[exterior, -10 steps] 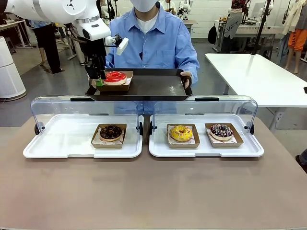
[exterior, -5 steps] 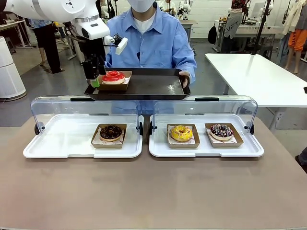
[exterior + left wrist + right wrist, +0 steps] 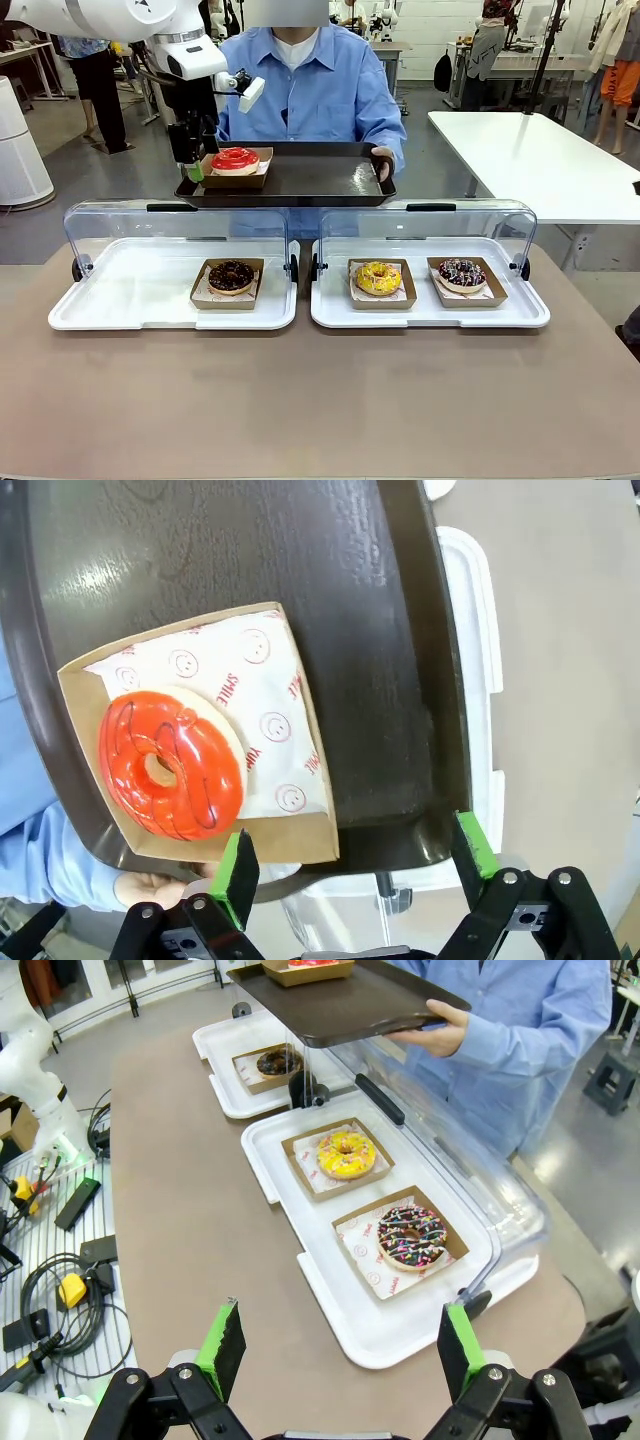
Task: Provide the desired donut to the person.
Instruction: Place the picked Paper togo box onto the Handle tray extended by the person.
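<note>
Since a second ago the left tool [image 3: 197, 165] has let go of the cardboard dish [image 3: 236, 176] and risen a little. Its green-padded fingers now stand wide apart and hold nothing, at the left end of the dark tray [image 3: 310, 180] in the upper middle of the front view. The person [image 3: 310, 90] in the light blue shirt holds that tray level above the far edge of the bench [image 3: 320, 400], with one hand [image 3: 383, 162] on its right rim.

The red donut [image 3: 235, 158] sits in the dish on the tray's left end. In the left wrist view it lies on smiley-printed paper.

Lower in the front view, two white trays with raised clear lids rest side by side on the smooth grey-brown bench. The left white tray [image 3: 120, 300] holds a chocolate donut [image 3: 231, 276]. The right white tray [image 3: 430, 318] holds a yellow donut [image 3: 378, 278] and a sprinkled donut [image 3: 461, 273].

The right tool [image 3: 340, 1345] hangs above the bench, fully spread and empty.

Behind is a grey floor, with a white bench [image 3: 530, 160] at the right.
</note>
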{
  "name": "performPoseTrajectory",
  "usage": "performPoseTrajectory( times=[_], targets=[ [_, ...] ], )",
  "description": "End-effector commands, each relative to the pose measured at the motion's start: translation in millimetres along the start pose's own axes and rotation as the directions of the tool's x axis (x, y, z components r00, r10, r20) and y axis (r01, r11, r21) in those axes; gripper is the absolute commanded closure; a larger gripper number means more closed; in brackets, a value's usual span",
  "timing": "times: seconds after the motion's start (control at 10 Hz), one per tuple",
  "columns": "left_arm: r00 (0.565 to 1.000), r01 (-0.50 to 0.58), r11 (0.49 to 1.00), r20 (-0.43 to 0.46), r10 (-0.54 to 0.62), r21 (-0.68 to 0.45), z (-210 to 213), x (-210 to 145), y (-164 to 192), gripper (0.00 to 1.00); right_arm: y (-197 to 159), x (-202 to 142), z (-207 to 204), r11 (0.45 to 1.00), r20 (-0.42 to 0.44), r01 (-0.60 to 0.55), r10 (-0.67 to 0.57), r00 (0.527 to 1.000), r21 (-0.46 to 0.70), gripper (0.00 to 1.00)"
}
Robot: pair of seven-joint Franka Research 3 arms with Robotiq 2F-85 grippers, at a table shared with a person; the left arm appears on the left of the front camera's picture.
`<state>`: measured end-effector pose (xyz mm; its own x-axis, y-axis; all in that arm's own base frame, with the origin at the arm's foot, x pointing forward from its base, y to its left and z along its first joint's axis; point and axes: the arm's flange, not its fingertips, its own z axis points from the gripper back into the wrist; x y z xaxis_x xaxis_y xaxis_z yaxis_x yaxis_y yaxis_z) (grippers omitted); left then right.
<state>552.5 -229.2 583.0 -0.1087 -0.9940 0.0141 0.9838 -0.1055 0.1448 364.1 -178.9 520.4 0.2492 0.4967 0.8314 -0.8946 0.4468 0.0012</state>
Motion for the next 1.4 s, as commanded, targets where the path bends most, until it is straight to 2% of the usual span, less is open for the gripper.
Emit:
performPoseTrajectory(
  times=[0.0, 0.3, 0.6, 0.9, 1.3],
  targets=[
    [0.998, 0.051, 0.999, 0.046, -0.050, -0.002, 18.4, -27.9, -30.7, 0.00, -0.8, 0.4, -0.6, 1.000, 0.016, -0.004, 0.004, 1.000, 0.003, 0.00],
    [0.987, 0.123, 0.991, 0.094, -0.128, 0.060, 32.7, -90.5, -114.4, 0.00, -0.8, 0.4, -0.6, 1.000, 0.016, -0.004, 0.004, 1.000, 0.003, 0.00],
    [0.981, 0.136, 0.987, 0.126, -0.146, 0.081, 22.0, -141.1, -165.4, 0.00, -0.8, 0.4, -0.6, 1.000, 0.016, -0.004, 0.004, 1.000, 0.003, 0.00],
    [0.980, 0.122, 0.987, 0.146, -0.137, 0.102, 13.3, -164.1, -188.0, 0.00, -0.8, 0.4, -0.6, 1.000, 0.016, -0.004, 0.004, 1.000, 0.003, 0.00],
    [0.986, 0.108, 0.992, 0.120, -0.115, 0.067, 17.0, -164.0, -184.7, 0.00, -0.8, 0.4, -0.6, 1.000, 0.016, -0.004, 0.004, 1.000, 0.003, 0.00]
  ],
)
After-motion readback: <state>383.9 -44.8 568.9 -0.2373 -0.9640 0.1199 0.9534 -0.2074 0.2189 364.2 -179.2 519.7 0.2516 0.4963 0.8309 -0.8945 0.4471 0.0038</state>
